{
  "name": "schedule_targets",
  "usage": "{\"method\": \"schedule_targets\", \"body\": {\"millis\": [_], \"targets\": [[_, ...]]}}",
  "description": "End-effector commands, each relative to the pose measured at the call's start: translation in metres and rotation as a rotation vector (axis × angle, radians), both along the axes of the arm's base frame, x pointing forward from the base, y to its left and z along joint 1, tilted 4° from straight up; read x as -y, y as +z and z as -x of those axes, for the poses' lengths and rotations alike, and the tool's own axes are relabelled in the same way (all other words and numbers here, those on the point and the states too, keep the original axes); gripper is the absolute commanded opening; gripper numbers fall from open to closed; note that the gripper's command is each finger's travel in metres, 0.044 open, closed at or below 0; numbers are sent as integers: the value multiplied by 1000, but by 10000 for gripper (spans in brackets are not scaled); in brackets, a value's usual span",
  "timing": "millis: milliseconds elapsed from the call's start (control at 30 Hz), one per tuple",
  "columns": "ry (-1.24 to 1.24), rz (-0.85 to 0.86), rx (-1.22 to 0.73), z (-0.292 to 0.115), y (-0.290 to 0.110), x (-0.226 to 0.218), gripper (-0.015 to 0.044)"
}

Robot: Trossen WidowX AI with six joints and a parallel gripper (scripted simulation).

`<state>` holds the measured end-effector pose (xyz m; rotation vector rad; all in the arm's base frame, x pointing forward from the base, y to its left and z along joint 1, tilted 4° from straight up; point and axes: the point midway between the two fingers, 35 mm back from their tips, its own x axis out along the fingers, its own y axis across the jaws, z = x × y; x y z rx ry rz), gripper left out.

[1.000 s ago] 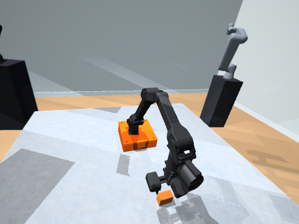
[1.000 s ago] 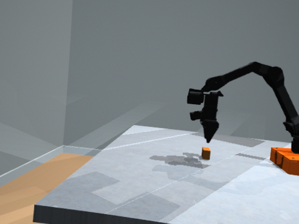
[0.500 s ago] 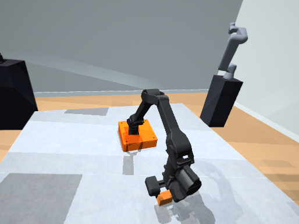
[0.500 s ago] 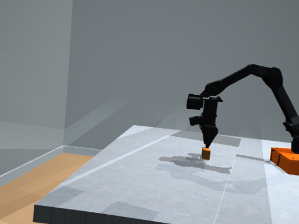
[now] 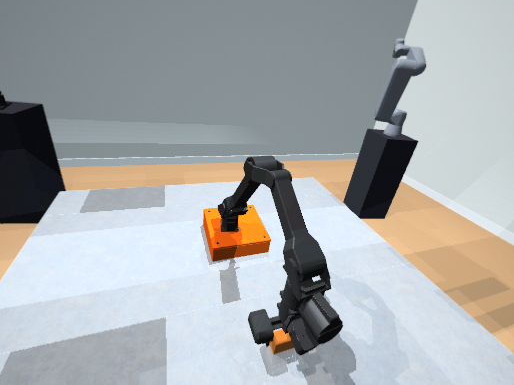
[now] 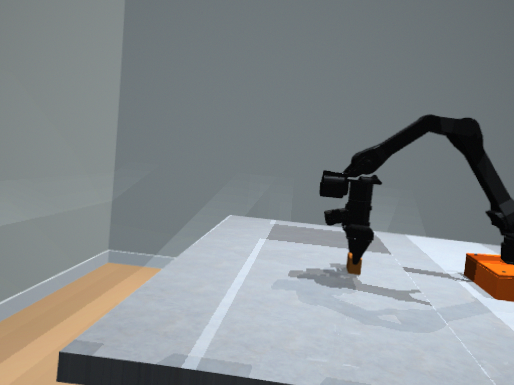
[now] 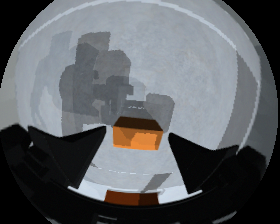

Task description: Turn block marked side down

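Note:
A small orange block (image 5: 281, 344) (image 6: 354, 265) (image 7: 138, 136) rests on the grey table (image 5: 125, 273) (image 6: 225, 293). Its side facing away from my base looks darker in the wrist view. My gripper (image 6: 356, 259) (image 7: 138, 132) points straight down and is open, with one finger on each side of the block and the fingertips down close to the table. In the top view the wrist hides most of the block and the fingertips. The fingers are apart from the block's sides.
The arm's orange base plate (image 5: 240, 235) (image 6: 492, 275) stands on the table behind the block. A dark pedestal with a grey arm (image 5: 380, 173) stands off the table at the right, and a dark box (image 5: 22, 163) at the left.

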<state>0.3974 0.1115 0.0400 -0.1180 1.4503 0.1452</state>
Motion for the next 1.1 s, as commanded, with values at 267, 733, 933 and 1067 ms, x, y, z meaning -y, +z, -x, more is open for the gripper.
{"method": "schedule_targets", "body": {"millis": [267,733,933,1067], "targets": [[4,-1,-6,2,-6,0,263],[4,-1,-6,2,-6,0,169],[4,-1,-6,2,-1,0,90],[4,-1,-6,5,23,1,0]]}}
